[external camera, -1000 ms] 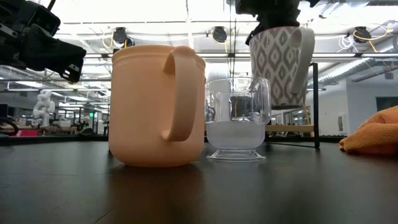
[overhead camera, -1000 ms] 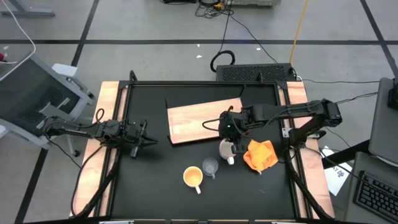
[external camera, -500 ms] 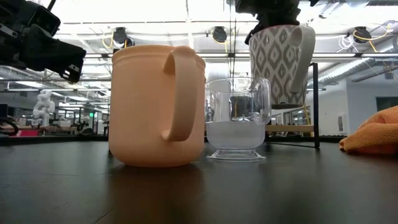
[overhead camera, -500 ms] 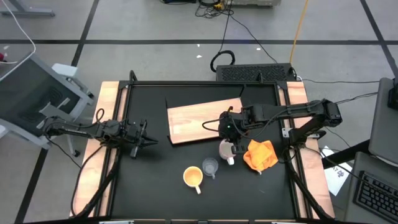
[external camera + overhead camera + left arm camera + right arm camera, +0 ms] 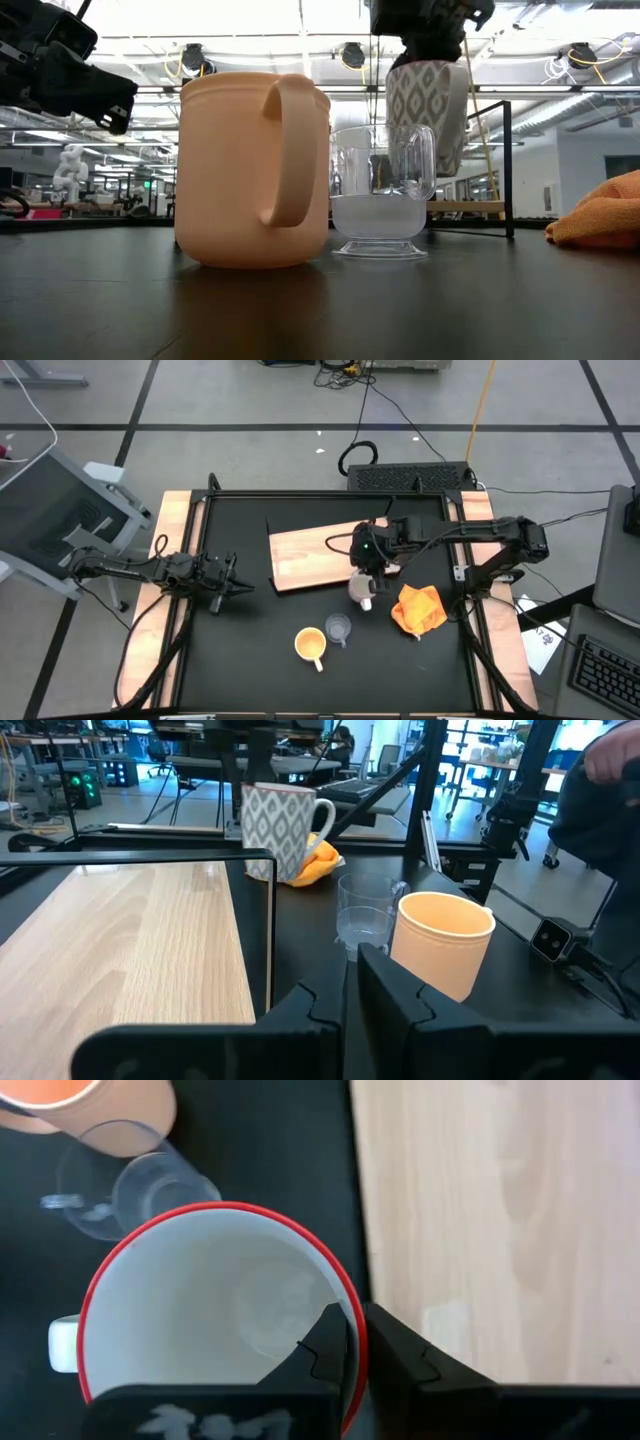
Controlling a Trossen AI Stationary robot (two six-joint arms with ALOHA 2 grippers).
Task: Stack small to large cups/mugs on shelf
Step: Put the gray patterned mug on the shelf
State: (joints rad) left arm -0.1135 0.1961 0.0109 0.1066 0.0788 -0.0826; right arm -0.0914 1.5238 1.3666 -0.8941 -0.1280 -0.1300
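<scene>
The white patterned mug with a red rim [image 5: 359,588] hangs from my right gripper [image 5: 366,552], which is shut on it above the table at the near edge of the wooden board [image 5: 318,552]. In the low view the mug [image 5: 426,108] is off the table, behind the clear glass cup [image 5: 381,192]. The yellow-orange mug [image 5: 310,645] and the glass cup [image 5: 339,628] stand side by side on the black table. My left gripper [image 5: 243,589] is shut and waits at the table's left, touching nothing. My right gripper pinches the white mug's rim [image 5: 352,1342] on the side opposite the handle [image 5: 62,1345]. One finger [image 5: 322,1348] is inside the mug and the other [image 5: 402,1358] is outside. The fingers come from above, pointing down. The mug hangs upright, lifted clear of the table.
An orange-yellow cloth [image 5: 418,608] lies crumpled to the right of the held mug. The board's top [image 5: 130,935] is bare. Black frame rails [image 5: 330,494] run along the table's edges. In the left wrist view a person in dark clothing [image 5: 605,790] shows beyond the table.
My right gripper has carried the white mug toward the table's far edge and slightly left, from beside the cloth to the board's near edge. The mug has stayed lifted, and it has turned a little, so less of its handle shows in the low view.
</scene>
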